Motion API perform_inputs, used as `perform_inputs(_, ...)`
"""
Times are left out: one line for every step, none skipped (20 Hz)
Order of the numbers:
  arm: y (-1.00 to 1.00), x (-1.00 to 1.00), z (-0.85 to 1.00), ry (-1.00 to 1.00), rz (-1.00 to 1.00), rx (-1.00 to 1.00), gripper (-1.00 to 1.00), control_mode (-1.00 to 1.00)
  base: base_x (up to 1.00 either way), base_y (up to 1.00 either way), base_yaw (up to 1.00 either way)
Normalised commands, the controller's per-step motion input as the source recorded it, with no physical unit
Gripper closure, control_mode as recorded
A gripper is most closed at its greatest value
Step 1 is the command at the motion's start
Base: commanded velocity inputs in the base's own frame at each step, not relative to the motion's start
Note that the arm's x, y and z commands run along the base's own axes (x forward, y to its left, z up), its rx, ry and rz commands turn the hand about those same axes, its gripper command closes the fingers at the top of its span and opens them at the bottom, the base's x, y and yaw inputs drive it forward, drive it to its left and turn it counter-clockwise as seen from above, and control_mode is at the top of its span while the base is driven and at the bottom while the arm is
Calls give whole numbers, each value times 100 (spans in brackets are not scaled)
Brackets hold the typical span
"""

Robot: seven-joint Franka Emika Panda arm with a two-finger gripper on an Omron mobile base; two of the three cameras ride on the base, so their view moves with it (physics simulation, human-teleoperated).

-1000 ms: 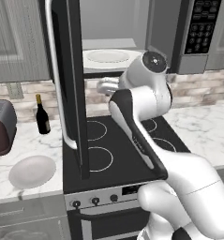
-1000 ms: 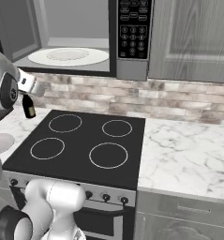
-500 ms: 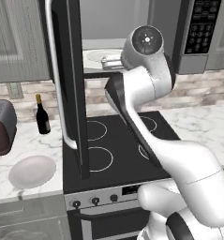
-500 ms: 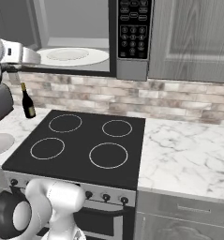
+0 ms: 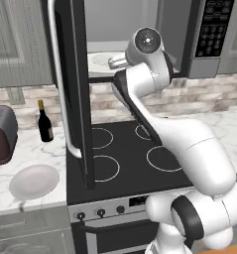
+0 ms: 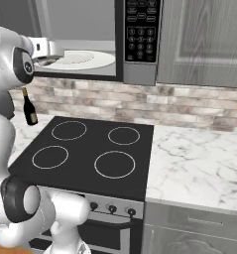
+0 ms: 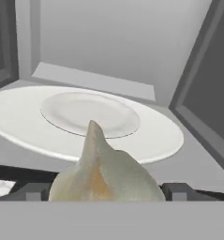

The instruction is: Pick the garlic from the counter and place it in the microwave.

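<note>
One garlic (image 7: pixel 104 173) bulb sits low in the hand view, pointed top up, with the two dark fingers (image 7: pixel 179 191) on either side of it and pressed against its flanks, so the gripper (image 7: pixel 104 192) is pinching it. The bulb hangs at the mouth of the one microwave (image 5: pixel 209 49), just short of the single white turntable (image 7: pixel 151 136), which has a separate round pale plate on it and lies on the grey cavity floor. In the left base view the microwave door (image 5: pixel 73 89) stands swung wide open, its long silver handle (image 5: pixel 60 84) running down the front edge, and the white arm (image 5: pixel 154 99) reaches up from the lower right so that its wrist meets the opening beside the turntable (image 5: pixel 101 60). The right base view shows the keypad panel (image 6: pixel 142 30) to the right of the cavity and the hand's end (image 6: pixel 48 49) poking in above the turntable (image 6: pixel 85 59). Below lies one black stovetop (image 6: pixel 90 154) with four ring marks. On the marble table (image 5: pixel 26 149) to the left stand one dark wine bottle (image 5: pixel 44 121), one dark red toaster (image 5: pixel 1 134) and one round white plate (image 5: pixel 34 181), all apart from each other. To the right of the stove the table (image 6: pixel 199 163) continues.
</note>
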Motion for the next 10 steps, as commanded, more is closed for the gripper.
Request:
perform_inputs(10,100,16,22,0,0,100,-100,0,0,0)
perform_inputs(11,100,2,23,0,0,100,-100,0,0,0)
perform_inputs(12,100,0,24,0,0,100,-100,0,0,0)
perform_inputs(4,100,0,25,0,0,100,-100,0,0,0)
perform_inputs(0,100,0,24,0,0,100,-100,0,0,0)
perform_inputs(0,100,0,20,0,0,100,-100,0,0,0)
perform_inputs(0,100,0,13,0,0,100,-100,0,0,0)
perform_inputs(0,100,0,6,0,0,100,-100,0,0,0)
perform_inputs(0,100,0,7,0,0,100,-100,0,0,0)
perform_inputs(0,100,0,4,0,0,100,-100,0,0,0)
